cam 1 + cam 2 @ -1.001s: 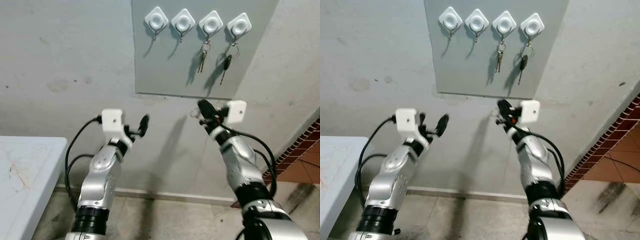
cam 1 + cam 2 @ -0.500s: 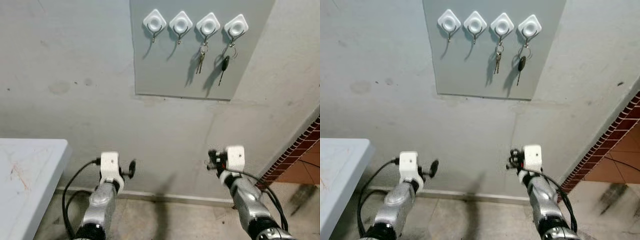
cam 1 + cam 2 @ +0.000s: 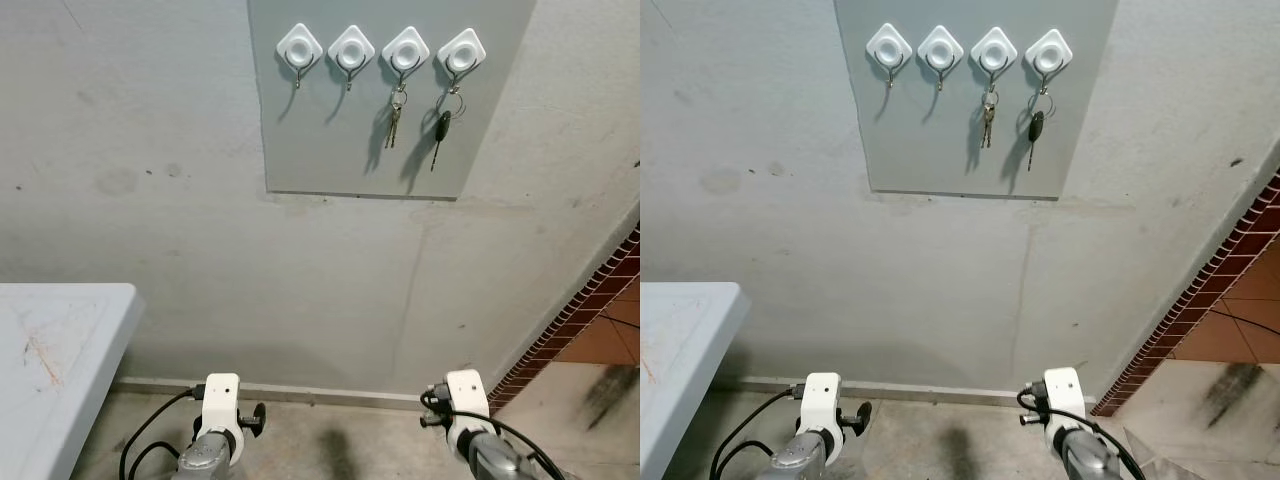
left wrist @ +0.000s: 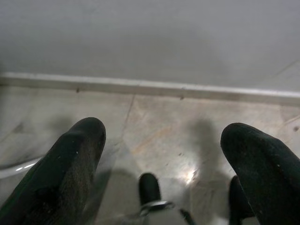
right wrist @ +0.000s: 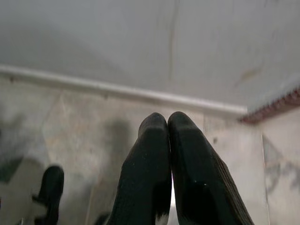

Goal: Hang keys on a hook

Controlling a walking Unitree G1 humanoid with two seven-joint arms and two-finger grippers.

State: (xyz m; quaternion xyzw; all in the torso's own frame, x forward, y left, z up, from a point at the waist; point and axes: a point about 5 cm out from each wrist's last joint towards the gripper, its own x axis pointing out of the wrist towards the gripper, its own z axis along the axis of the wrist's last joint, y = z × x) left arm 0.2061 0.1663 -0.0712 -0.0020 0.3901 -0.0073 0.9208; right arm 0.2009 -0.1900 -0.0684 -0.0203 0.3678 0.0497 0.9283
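A grey panel (image 3: 300, 150) on the wall carries a row of white hooks. The two left hooks (image 3: 300, 48) hang bare. A silver key bunch (image 3: 393, 115) hangs from the third hook, and a black-headed key (image 3: 441, 128) hangs from the fourth. Both arms are low, far below the panel. My left gripper (image 4: 164, 136) is open, its fingers wide apart over the floor tiles. My right gripper (image 5: 167, 123) is shut, its fingertips pressed together with nothing visible between them. In the head views the left gripper (image 3: 255, 415) and right gripper (image 3: 432, 408) sit just above the picture's lower edge.
A white table (image 3: 50, 340) stands at my left against the wall. A red brick edge (image 3: 590, 310) runs down on the right. A pale baseboard (image 3: 330, 392) meets the tiled floor (image 3: 940, 430) below the wall.
Both arms have dropped from just below the panel to the lower edge of the head views. The keys on the hooks have not moved.
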